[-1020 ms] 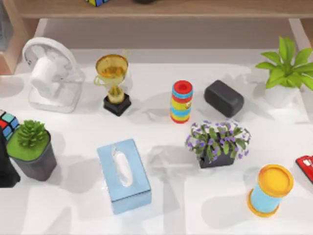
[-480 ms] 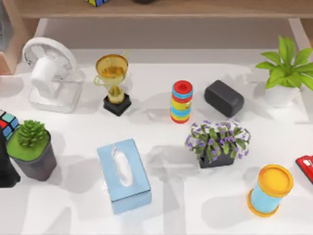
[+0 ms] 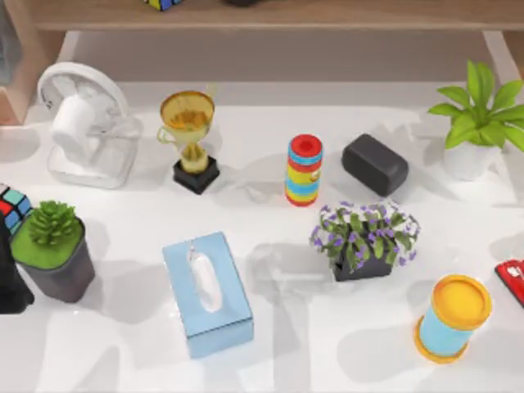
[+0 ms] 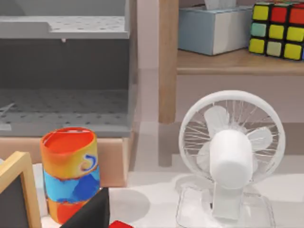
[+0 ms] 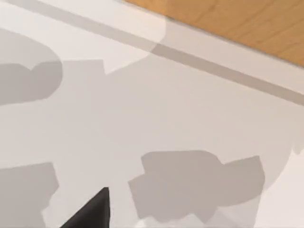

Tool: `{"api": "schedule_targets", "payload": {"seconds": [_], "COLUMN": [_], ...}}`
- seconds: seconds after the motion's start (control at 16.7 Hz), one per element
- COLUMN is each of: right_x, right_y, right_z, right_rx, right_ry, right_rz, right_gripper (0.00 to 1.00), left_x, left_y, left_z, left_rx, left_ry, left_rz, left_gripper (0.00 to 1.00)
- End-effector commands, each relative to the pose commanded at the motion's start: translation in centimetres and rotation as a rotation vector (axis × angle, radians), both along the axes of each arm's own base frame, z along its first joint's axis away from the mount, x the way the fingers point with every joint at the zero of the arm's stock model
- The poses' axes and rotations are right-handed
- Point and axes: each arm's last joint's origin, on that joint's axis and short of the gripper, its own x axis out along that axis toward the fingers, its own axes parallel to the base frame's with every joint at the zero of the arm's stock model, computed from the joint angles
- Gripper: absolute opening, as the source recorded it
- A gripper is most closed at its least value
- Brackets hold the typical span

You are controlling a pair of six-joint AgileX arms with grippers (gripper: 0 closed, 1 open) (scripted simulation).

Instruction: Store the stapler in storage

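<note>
The stapler (image 3: 512, 281) is a small glossy red object with dark trim, lying at the table's right edge and partly cut off by the top view. It rests beside the blue-and-yellow cylinder (image 3: 452, 318). My left arm (image 3: 10, 282) stands as a dark shape at the table's left edge, far from the stapler. One dark finger of the left gripper (image 4: 92, 216) shows low in the left wrist view, near an orange-and-blue can (image 4: 70, 172). A dark finger of the right gripper (image 5: 92, 213) hangs over bare white table.
A wooden shelf (image 3: 246, 16) runs along the back, with a grey open cabinet (image 4: 66, 71) beside it. On the table stand a white fan (image 3: 86, 123), gold trophy (image 3: 190, 135), striped cylinder (image 3: 304, 169), dark grey block (image 3: 374, 164), flower pot (image 3: 365, 239), tissue box (image 3: 206, 293) and potted plants (image 3: 483, 123).
A faint shadow has come in at the table's right edge above the stapler. No object has moved.
</note>
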Motion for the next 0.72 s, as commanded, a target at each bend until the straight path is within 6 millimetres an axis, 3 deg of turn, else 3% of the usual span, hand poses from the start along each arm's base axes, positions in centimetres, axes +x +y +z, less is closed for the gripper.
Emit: {"api": "schedule_targets", "payload": {"seconds": [0.24, 0.42, 0.54, 0.72], "right_x": [0.9, 0.6, 0.3, 0.1], "right_y": [7.7, 12.3, 14.2, 15.0], "right_z": [2.4, 3.9, 4.5, 4.7], "right_rx": [0.050, 0.020, -0.003, -0.015], "right_ry": [0.271, 0.397, 0.443, 0.463], "right_rz": [0.030, 0.057, 0.067, 0.070], "right_gripper": [1.00, 1.00, 1.00, 1.00], "left_x": [0.0, 0.0, 0.0, 0.0], "left_y": [0.0, 0.0, 0.0, 0.0], "left_z": [0.0, 0.0, 0.0, 0.0], "left_rx": [0.000, 0.000, 0.000, 0.000], "left_ry": [0.000, 0.000, 0.000, 0.000], "left_rz": [0.000, 0.000, 0.000, 0.000], "left_gripper": [1.00, 1.00, 1.00, 1.00]}}
